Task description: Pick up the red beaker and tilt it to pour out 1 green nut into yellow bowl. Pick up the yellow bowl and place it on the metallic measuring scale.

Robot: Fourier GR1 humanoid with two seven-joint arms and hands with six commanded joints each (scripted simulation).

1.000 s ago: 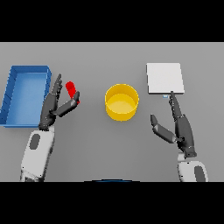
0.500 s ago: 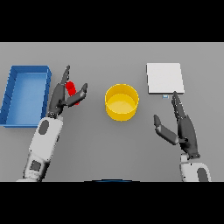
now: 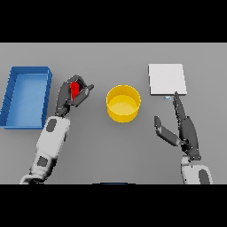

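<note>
Left hand (image 3: 71, 94) has fingers curled round the small red beaker (image 3: 75, 89), the round yellow bowl (image 3: 123, 103) well to its right; right hand (image 3: 184, 128) rests spread near the flat metallic scale (image 3: 166, 80); tilting short of the bowl risks dropping the nut on the table.

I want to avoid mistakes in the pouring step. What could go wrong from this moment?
1. The left hand grips the red beaker off to the side of the yellow bowl; tilting here would likely drop the nut on the table.
2. Fingers cover most of the beaker, so its opening direction is unclear.
</note>
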